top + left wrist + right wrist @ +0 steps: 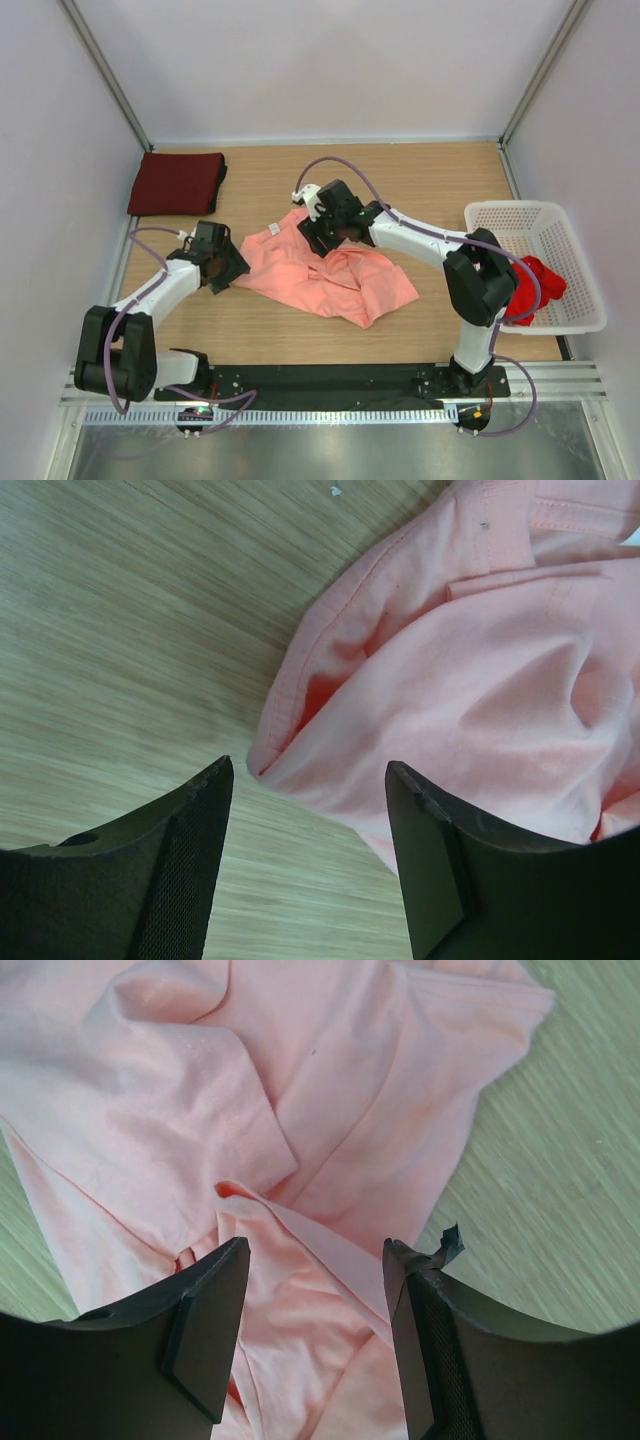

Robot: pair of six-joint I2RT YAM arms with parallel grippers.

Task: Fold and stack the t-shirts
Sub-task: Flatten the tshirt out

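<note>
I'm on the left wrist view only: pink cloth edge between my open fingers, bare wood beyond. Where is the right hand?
Observer: The right hand hangs open over the far side of the salmon-pink shirt.
Operator: Is any shirt folded?
Observer: Yes, the dark maroon shirt lies folded at the far left corner of the table.
Operator: And the third?
Observer: The bright red shirt sits crumpled in the white basket at the right edge.

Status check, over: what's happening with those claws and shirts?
Left gripper, right gripper open at crumpled pink shirt. Maroon shirt folded, far corner. Red shirt in basket.
</note>
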